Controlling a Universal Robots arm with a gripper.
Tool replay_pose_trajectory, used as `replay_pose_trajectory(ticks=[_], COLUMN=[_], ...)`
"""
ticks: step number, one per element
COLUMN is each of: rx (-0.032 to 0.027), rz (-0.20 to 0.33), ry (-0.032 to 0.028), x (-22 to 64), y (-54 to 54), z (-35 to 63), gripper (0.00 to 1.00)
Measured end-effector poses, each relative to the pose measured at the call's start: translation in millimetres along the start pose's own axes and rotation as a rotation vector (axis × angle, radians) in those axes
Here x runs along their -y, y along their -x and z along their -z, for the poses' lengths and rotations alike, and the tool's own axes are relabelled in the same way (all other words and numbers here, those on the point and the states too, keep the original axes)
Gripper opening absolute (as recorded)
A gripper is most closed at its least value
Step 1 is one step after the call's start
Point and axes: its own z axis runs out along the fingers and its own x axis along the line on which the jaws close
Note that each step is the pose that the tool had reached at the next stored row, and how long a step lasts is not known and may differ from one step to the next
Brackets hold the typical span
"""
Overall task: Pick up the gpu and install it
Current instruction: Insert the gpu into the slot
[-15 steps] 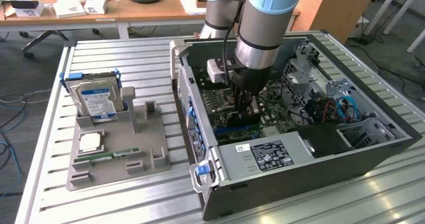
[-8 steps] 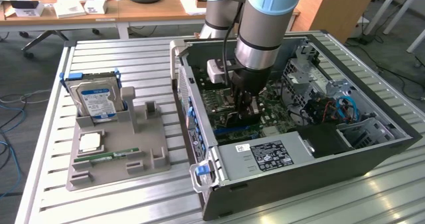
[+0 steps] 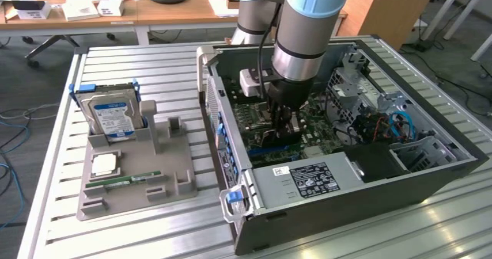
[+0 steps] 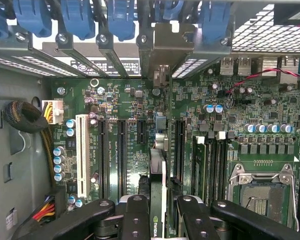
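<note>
Inside the open computer case (image 3: 430, 184), my gripper (image 3: 280, 131) hangs low over the green motherboard (image 3: 323, 126). It is shut on the gpu (image 3: 269, 137), a thin dark card held upright on its edge. In the wrist view the gpu (image 4: 159, 170) is seen edge-on between my black fingers (image 4: 134, 210), and my gripper (image 4: 157, 205) clamps it from both sides. The card runs toward its silvery bracket (image 4: 164, 47) at the case's rear slot openings. It stands over the motherboard's expansion slots (image 4: 122, 150), but I cannot tell whether it is seated.
On the exterior view's left, a grey holder (image 3: 146, 172) carries a silver hard drive (image 3: 112, 115), a processor chip (image 3: 103, 164) and a green memory stick (image 3: 123, 180). The power supply (image 3: 307, 181) sits in the case near my gripper. Blue slot latches (image 4: 122, 17) and the processor socket (image 4: 262, 187) flank the card.
</note>
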Motion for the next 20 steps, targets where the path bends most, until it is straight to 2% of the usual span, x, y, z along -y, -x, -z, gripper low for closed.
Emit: replay_pose_trajectory(ticks=[20], rx=[0.0000], rz=[0.000], ry=[-0.0001], x=[-1.9], y=[0.0], z=[0.0], gripper=[0.26])
